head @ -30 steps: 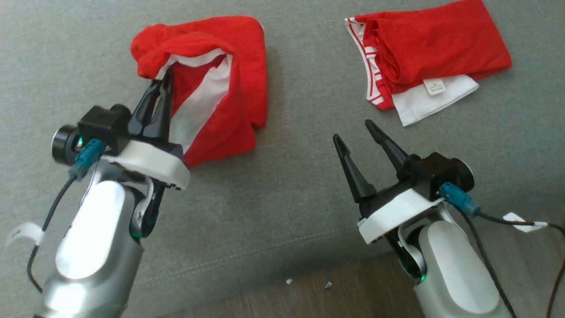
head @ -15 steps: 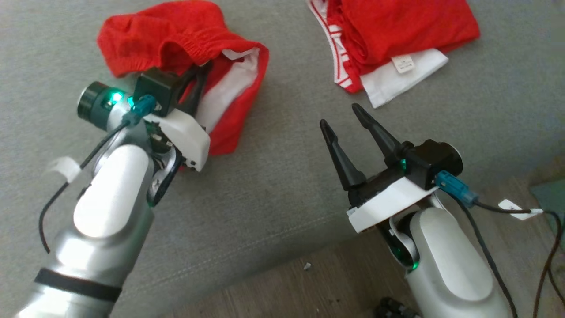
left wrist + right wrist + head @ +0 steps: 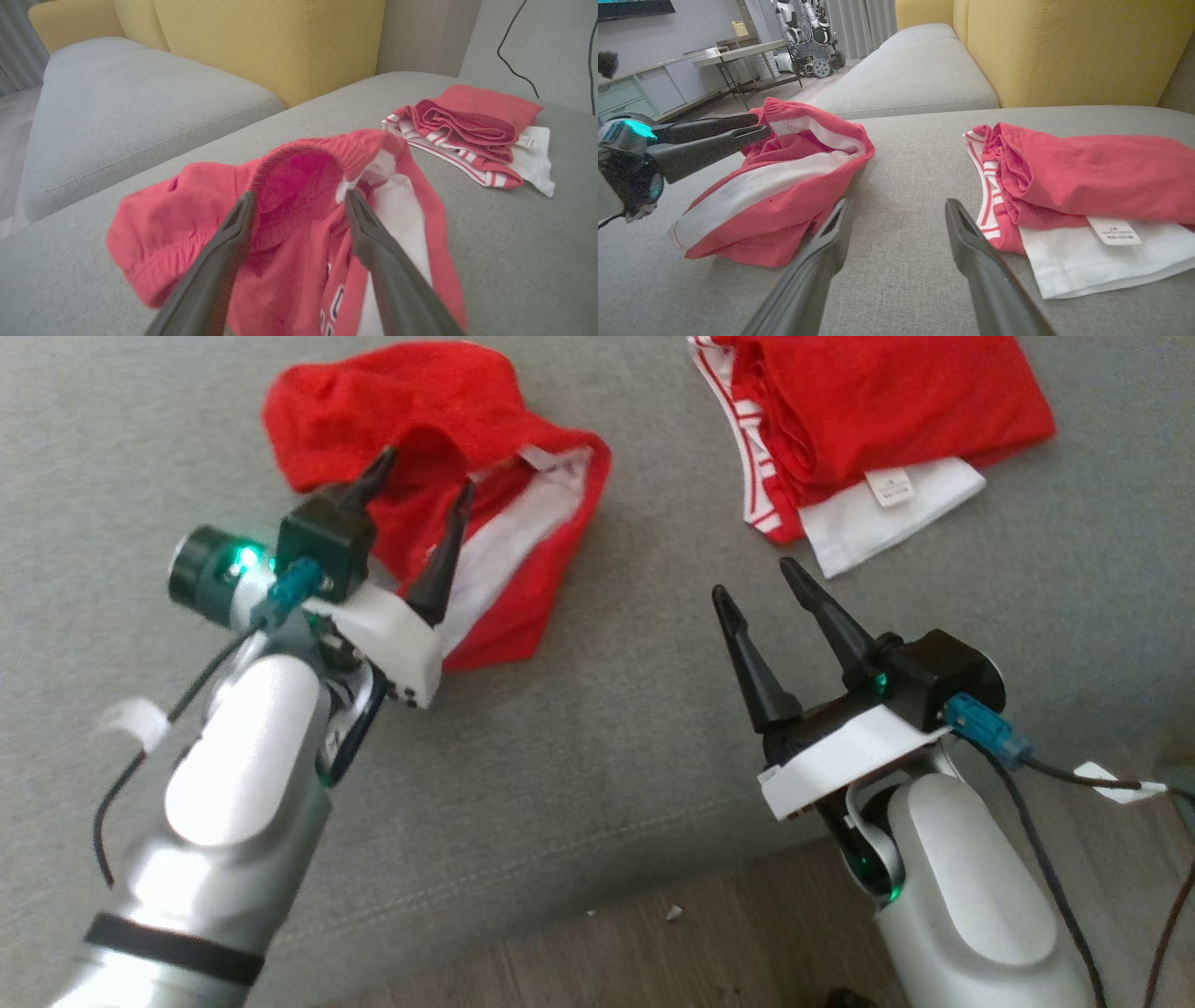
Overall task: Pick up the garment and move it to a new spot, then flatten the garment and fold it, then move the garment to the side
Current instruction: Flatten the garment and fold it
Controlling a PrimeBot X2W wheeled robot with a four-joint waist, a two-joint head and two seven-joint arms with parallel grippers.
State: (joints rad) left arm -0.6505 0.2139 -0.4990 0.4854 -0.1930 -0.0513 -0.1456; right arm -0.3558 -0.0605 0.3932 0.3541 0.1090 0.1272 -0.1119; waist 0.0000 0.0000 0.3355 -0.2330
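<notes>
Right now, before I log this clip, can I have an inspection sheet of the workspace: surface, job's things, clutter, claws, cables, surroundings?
Surface: grey sofa cushion, with a seam near its front edge.
Job's things: crumpled red-and-white garment, bunched, neither flat nor folded.
Clutter: second red-and-white garment, loosely folded, to the robot's right; pale scraps on the floor.
Claws: left claw open, fingers spread over the crumpled red-and-white garment, gripping nothing; right claw open and empty over bare cushion.
Cables: dark cable running from the right wrist; black cable beside the left forearm.
Surroundings: yellow backrest; wooden floor; table in the room beyond.
</notes>
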